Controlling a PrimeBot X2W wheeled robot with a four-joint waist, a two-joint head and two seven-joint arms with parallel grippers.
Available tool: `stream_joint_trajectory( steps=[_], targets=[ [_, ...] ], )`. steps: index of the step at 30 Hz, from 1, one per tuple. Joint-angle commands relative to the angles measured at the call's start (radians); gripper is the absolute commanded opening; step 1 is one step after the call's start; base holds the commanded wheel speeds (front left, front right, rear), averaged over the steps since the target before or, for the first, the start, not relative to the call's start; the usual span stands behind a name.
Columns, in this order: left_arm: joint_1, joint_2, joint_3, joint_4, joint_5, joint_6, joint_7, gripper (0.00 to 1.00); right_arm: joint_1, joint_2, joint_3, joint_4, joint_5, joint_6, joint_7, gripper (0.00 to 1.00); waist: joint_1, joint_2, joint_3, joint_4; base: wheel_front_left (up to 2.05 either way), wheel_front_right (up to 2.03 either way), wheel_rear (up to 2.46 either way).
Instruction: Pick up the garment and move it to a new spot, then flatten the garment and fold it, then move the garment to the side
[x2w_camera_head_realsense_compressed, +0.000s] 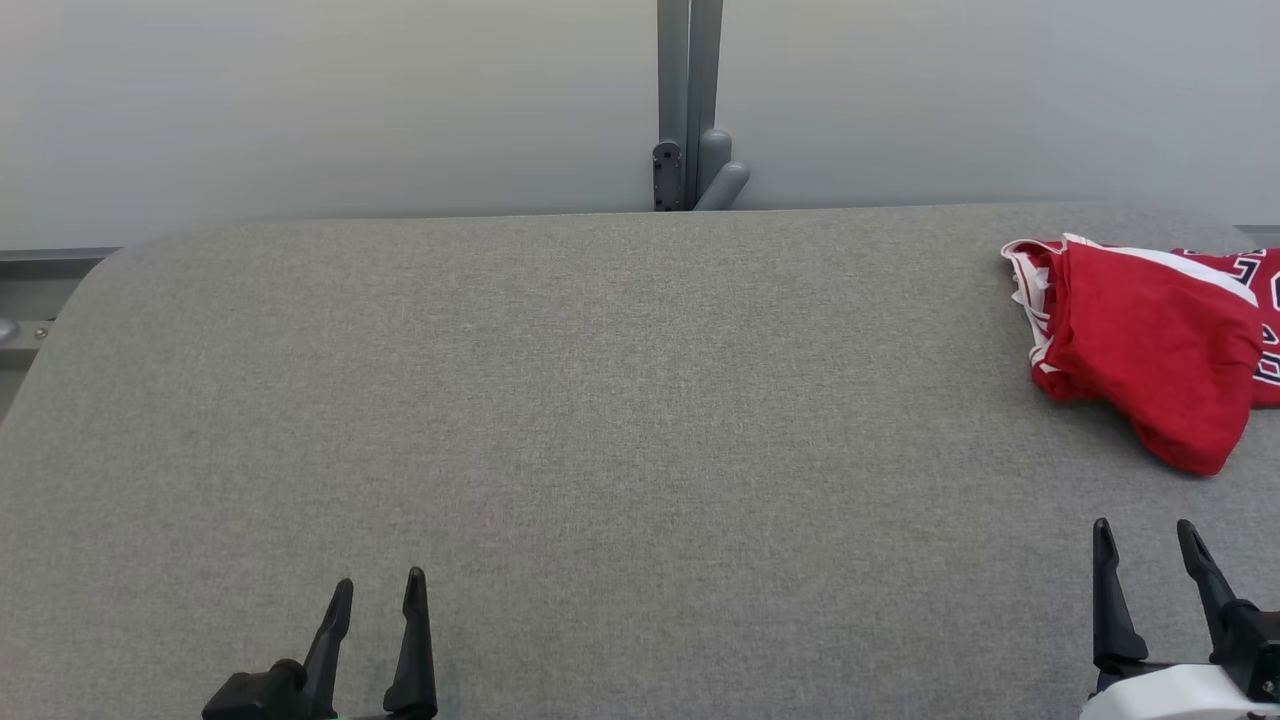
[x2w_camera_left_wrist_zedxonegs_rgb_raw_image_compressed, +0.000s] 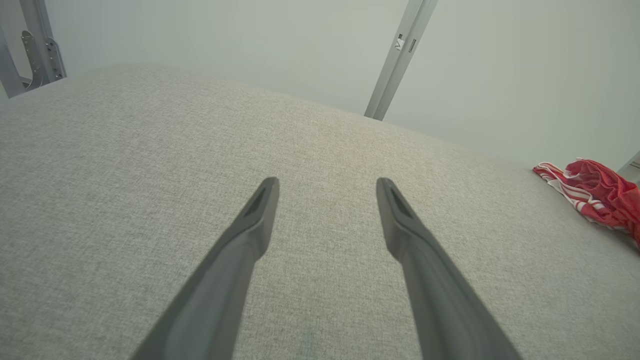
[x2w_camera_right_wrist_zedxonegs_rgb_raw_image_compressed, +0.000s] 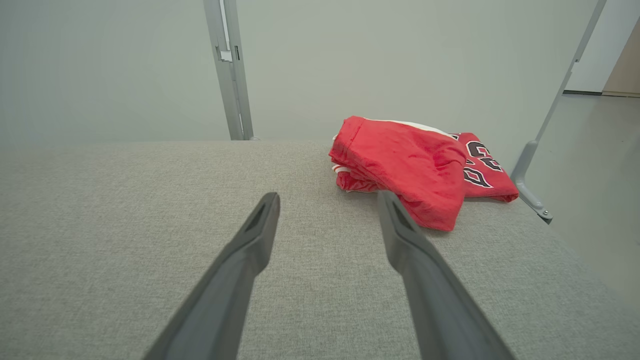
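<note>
The garment (x2w_camera_head_realsense_compressed: 1150, 345) is a red jersey with white trim and dark lettering, lying bunched and roughly folded at the far right of the grey table (x2w_camera_head_realsense_compressed: 600, 400). In the right wrist view the garment (x2w_camera_right_wrist_zedxonegs_rgb_raw_image_compressed: 415, 167) lies just beyond the fingertips. It also lies at the right edge of the left wrist view as a red and white heap (x2w_camera_left_wrist_zedxonegs_rgb_raw_image_compressed: 597, 195). My right gripper (x2w_camera_head_realsense_compressed: 1145, 540) stands open near the front right, a little short of the garment and holding nothing. At the front left my left gripper (x2w_camera_head_realsense_compressed: 380, 590) is open and empty, far from the garment.
A grey metal post (x2w_camera_head_realsense_compressed: 690, 100) with a bracket rises behind the table's far edge, in front of a pale wall. The table's right edge (x2w_camera_right_wrist_zedxonegs_rgb_raw_image_compressed: 550, 235) runs close beside the garment, with a frame leg (x2w_camera_right_wrist_zedxonegs_rgb_raw_image_compressed: 535, 170) and floor beyond it.
</note>
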Motion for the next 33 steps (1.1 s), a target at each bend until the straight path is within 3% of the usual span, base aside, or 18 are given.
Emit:
stream_joint_trajectory(
  steps=[1,12,13,25,26,33],
  targets=[
    [-0.002,0.003,0.002,-0.005,-0.007,0.004,0.0,1.0,-0.009,-0.003,0.0,0.003,-0.009,-0.001,-0.004,1.0,0.0,0.0046,0.0,0.0,0.0,0.0,0.0],
    [0.0,0.003,-0.002,-0.008,-0.011,0.009,0.0,1.0,-0.011,-0.003,-0.003,0.009,-0.018,-0.001,-0.004,1.0,0.0,0.0046,0.0,0.002,0.0,0.0,0.0],
    [0.0,0.0,-0.005,-0.005,-0.004,0.006,0.0,1.0,-0.001,0.0,-0.002,0.008,-0.011,0.0,0.0,1.0,0.0,0.0,0.0,0.001,0.0,0.0,0.0],
    [-0.005,0.0,-0.002,-0.005,-0.004,0.003,0.0,1.0,-0.007,-0.001,0.001,0.005,-0.017,0.0,0.0,1.0,0.0,0.0005,0.003,-0.003,0.0,0.0,0.0],
    [0.006,-0.001,-0.007,0.01,-0.004,0.005,0.0,0.0,0.004,0.007,0.002,0.021,-0.011,0.0,0.001,0.0,0.0,0.0,0.003,-0.003,0.0,0.0,0.0],
    [0.008,-0.003,-0.014,0.062,-0.011,0.005,0.002,0.0,0.002,0.019,0.002,0.084,0.003,0.0,0.01,0.0,0.0,0.0001,0.003,-0.004,0.0,0.0,0.0]
  ],
)
